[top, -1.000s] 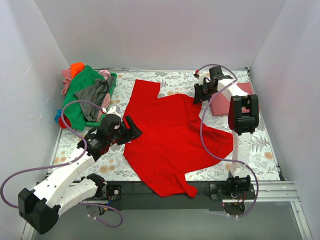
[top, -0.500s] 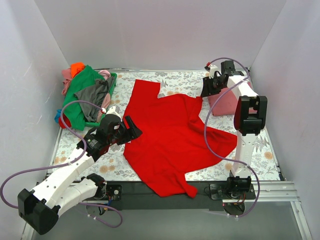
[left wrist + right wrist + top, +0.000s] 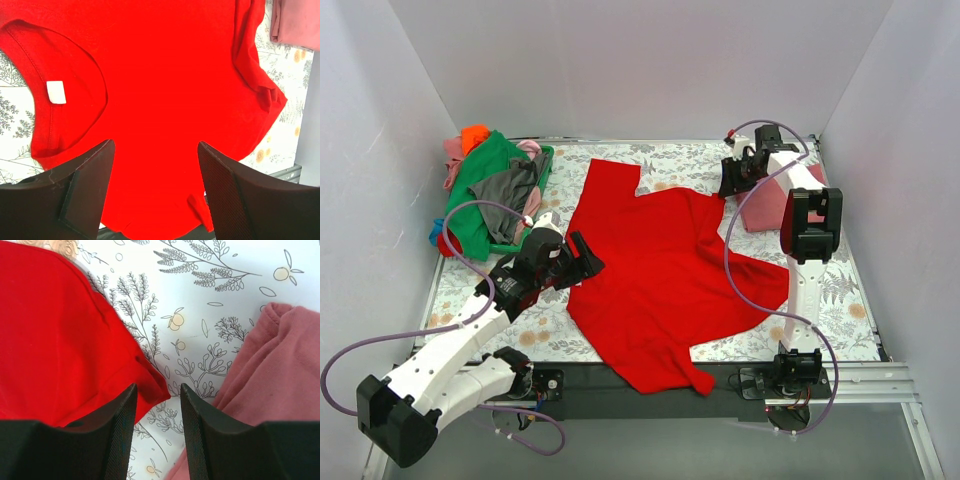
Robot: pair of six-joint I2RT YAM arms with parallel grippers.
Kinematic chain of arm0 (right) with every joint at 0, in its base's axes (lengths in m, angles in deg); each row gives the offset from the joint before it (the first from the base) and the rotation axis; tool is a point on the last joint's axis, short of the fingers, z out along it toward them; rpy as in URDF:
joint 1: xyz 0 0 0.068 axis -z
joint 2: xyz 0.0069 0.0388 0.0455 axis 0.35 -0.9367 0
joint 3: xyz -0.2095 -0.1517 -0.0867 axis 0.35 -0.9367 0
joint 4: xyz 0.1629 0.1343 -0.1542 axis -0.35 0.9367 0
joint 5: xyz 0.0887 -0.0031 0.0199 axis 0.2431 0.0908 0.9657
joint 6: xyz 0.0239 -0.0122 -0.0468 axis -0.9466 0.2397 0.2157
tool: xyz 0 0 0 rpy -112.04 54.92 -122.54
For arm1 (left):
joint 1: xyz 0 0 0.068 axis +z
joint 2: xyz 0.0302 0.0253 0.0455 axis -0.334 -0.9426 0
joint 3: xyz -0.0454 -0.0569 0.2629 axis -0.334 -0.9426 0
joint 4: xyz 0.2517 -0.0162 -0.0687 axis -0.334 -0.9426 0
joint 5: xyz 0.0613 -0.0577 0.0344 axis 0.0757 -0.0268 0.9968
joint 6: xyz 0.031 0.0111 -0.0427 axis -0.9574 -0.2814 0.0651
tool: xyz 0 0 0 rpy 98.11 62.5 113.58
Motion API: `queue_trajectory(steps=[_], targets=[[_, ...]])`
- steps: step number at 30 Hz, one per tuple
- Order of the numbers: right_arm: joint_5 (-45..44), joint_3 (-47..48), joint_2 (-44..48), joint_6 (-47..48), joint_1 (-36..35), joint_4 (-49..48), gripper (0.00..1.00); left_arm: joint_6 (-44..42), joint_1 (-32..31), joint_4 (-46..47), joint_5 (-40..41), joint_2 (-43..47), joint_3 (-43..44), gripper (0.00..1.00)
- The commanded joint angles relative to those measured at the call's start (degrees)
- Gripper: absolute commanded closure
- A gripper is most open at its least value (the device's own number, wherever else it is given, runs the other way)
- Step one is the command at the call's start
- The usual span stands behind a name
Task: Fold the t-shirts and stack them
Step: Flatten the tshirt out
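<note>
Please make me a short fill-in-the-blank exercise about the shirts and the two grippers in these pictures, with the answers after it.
1. The large shirt, spread out flat, is ____.
2. The small label sewn inside it is ____.
3. The rose shirt lies to the ____ of the large shirt.
4. The left gripper and the right gripper are both ____.
Answers: red; white; right; open.

Brightly and evenly lit from above, with only soft, faint shadows on the counter (image 3: 840, 290), sharp across the overhead view, and in both wrist views crisp farther off yet dark and slightly soft on the near fingers (image 3: 235, 200).
</note>
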Motion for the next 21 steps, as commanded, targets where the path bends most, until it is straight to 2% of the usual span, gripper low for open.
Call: queue_trajectory(steps=[1, 6, 10, 11, 12, 17, 21], targets=[[-0.2, 2.8, -0.4, 0.4, -0.1, 1.0, 0.54, -0.2, -0.1, 0.2, 1.1, -0.1, 1.9, 0.34], [1.0, 2.7, -0.9, 0.4, -0.1, 1.0, 0.6, -0.3, 0.0, 0.2, 0.9, -0.4, 2.1, 0.34], [2.6, 2.8, -0.1, 0.5, -0.1, 1.2, 0.86, -0.4, -0.1, 0.3, 1.0, -0.5, 2.2, 0.34], [2.7, 2.8, 0.7, 0.5, -0.1, 1.2, 0.95, -0.4, 0.0, 0.2, 1.0, -0.5, 2.3, 0.34], [2.9, 2.7, 1.2, 0.6, -0.1, 1.2, 0.99, -0.5, 0.0, 0.3, 1.0, -0.5, 2.4, 0.34], [1.3, 1.3, 6.1, 1.4, 0.1, 0.8, 0.99, -0.8, 0.0, 0.8, 1.3, -1.1, 2.6, 0.34], [-4.5, 0.9, 9.2, 1.8, 0.1, 0.5, 0.99, -1.3, 0.0, 1.2, 1.1, -1.9, 2.9, 0.34]])
